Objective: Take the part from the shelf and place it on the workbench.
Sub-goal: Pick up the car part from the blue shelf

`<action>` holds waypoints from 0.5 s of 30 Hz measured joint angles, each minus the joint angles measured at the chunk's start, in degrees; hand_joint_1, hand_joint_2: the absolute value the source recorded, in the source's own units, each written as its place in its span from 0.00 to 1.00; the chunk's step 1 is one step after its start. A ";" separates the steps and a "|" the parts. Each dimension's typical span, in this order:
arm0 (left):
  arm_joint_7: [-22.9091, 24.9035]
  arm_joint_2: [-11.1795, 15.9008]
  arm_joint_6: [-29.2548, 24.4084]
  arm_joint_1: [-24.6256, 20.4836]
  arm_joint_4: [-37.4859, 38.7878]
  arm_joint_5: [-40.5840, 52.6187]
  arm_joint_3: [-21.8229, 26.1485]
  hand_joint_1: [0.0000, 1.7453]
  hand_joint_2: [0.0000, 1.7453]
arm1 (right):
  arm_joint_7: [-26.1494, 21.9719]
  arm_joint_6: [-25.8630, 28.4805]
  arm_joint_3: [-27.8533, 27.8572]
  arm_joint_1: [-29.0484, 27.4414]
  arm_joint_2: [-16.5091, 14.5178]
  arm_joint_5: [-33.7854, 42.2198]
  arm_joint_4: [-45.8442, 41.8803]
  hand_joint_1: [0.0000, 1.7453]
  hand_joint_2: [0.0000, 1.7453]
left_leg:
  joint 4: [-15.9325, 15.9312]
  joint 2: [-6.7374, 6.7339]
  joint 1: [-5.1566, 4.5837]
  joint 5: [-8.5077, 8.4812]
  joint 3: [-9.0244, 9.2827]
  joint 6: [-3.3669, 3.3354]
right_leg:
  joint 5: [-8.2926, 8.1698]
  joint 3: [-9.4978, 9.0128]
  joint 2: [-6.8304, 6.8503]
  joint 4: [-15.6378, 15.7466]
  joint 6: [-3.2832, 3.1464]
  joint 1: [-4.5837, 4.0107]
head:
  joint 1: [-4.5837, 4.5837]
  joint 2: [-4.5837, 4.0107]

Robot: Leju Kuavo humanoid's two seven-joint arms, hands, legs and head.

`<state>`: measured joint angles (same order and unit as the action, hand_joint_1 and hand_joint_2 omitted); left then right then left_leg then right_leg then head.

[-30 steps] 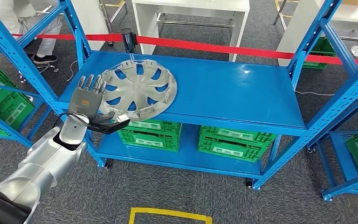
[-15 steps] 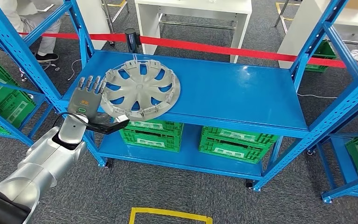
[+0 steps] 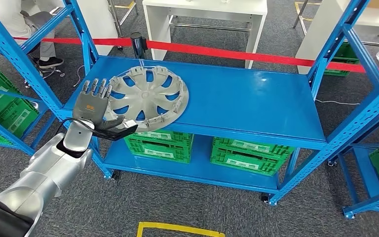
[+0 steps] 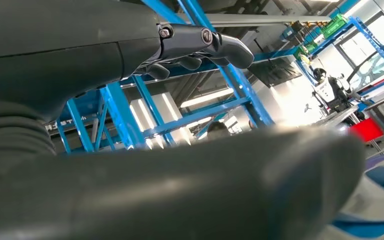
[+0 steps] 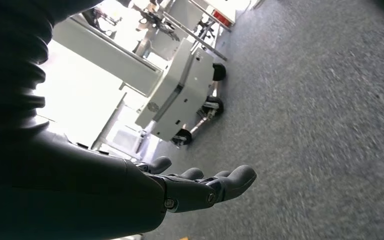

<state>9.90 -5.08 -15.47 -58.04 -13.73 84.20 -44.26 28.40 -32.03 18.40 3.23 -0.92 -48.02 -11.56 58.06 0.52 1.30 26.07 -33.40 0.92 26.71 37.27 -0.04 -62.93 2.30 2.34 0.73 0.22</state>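
Left robot hand [image 3: 94,106], left of centre in the head view, fingers spread flat at the rim of the grey plastic spoked wheel cover [image 3: 146,97], seemingly touching it, on the blue metal shelf [image 3: 246,101]. Right robot hand [image 5: 200,187] hangs spread, empty.

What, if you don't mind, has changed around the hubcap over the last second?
Little: the camera shifted slightly, so the whole scene slid. The left hand stays open at the near-left rim of the grey hubcap, thumb in front of its edge, not lifting it. The hubcap still lies on the blue shelf. The right hand hangs open.
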 joint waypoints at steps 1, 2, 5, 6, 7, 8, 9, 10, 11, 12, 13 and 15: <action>-0.02 0.00 0.02 -0.03 -0.01 0.01 0.01 0.00 0.00 | -0.03 0.06 0.01 0.03 -0.05 -0.01 0.01 0.00 1.00 | 0.68 0.04 0.00 0.56 -0.21 0.57 | -0.43 -0.88 -0.04 1.70 -0.24 0.06 | -0.06 0.00; -0.07 -0.01 0.04 -0.05 -0.01 0.02 0.01 0.00 0.00 | -0.04 0.19 0.01 0.04 -0.11 -0.02 0.01 0.00 1.00 | 1.14 0.10 -0.14 0.98 -0.37 1.04 | -0.12 -1.10 -0.12 2.04 -0.70 0.01 | -0.09 0.00; -0.36 -0.03 0.21 -0.08 -0.03 0.09 0.02 0.00 0.00 | -0.10 0.51 0.02 0.05 -0.08 -0.10 0.02 0.00 1.00 | 1.55 0.15 -0.12 1.50 -0.43 1.73 | 0.42 -0.98 -0.23 1.31 -2.56 -0.16 | 0.02 0.00; -0.46 -0.03 0.34 -0.10 -0.03 0.13 0.02 0.00 0.00 | -0.14 0.51 0.02 0.05 -0.07 -0.13 0.02 0.00 1.00 | 2.49 0.00 -0.04 2.05 -0.82 1.89 | 0.47 -1.12 -0.24 1.32 -2.95 -0.18 | 0.08 0.00; -0.61 -0.03 0.52 -0.13 -0.04 0.20 0.02 0.00 0.00 | -0.16 0.51 0.02 0.06 -0.06 -0.15 0.02 0.00 1.00 | 4.47 -0.14 -0.02 3.05 -1.80 2.04 | 0.52 -1.30 -0.25 1.34 -3.30 -0.20 | 0.13 0.00; -0.76 -0.03 0.72 -0.13 -0.03 0.27 0.02 0.00 0.00 | -0.17 0.51 0.02 0.06 -0.05 -0.19 0.02 0.00 1.00 | 7.58 -0.28 -0.08 4.45 -3.34 2.13 | 0.61 -1.44 -0.25 1.36 -3.57 -0.28 | 0.17 0.00; -0.91 -0.03 0.88 -0.09 -0.01 0.32 0.02 0.00 0.25 | -0.16 0.51 0.02 0.05 -0.04 -0.23 0.02 0.00 1.00 | 11.41 -0.34 -0.15 5.97 -5.46 2.14 | 0.74 -1.54 -0.26 1.36 -3.77 -0.41 | 0.19 0.00; -1.03 -0.03 1.05 0.01 0.03 0.38 0.02 0.00 0.50 | -0.15 0.51 0.02 0.02 -0.04 -0.27 0.02 0.00 1.00 | 14.99 -0.34 -0.22 7.05 -7.58 2.06 | 0.86 -1.62 -0.26 1.36 -3.95 -0.59 | 0.20 0.00; -1.11 -0.03 1.20 0.13 0.09 0.43 0.02 0.00 0.75 | -0.15 0.51 0.02 0.00 -0.04 -0.31 0.02 0.00 1.00 | 17.20 -0.33 -0.30 7.21 -9.13 1.84 | 1.00 -1.73 -0.28 1.36 -4.13 -0.79 | 0.20 0.00; -1.14 -0.03 1.31 0.22 0.14 0.47 0.02 0.00 1.00 | -0.14 0.51 0.02 -0.01 -0.04 -0.33 0.02 0.00 1.00 | 17.40 -0.32 -0.44 6.29 -9.70 1.49 | 1.13 -1.87 -0.31 1.36 -4.26 -1.00 | 0.20 0.00; -1.13 -0.03 1.41 0.24 0.17 0.53 0.02 0.00 1.00 | -0.14 0.51 0.02 -0.01 -0.04 -0.33 0.02 0.00 1.00 | 15.33 -0.30 -0.65 4.37 -9.14 0.97 | 1.28 -2.08 -0.34 1.37 -4.34 -1.21 | 0.20 0.00; -1.05 -0.02 1.65 0.12 0.18 0.59 0.02 0.00 1.00 | -0.15 0.51 0.03 0.01 -0.12 -0.33 0.02 0.00 1.00 | 7.74 -0.22 -1.38 0.25 -5.95 -0.41 | 1.60 -2.51 -0.39 1.44 -4.34 -1.48 | 0.17 0.00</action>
<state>8.85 -5.10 -13.82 -57.92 -13.55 84.79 -44.24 28.26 -31.52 18.43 3.25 -1.04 -48.35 -11.53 65.80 0.29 -0.08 26.31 -39.35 0.52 28.31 34.76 -0.43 -61.49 -2.04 0.86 0.90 0.22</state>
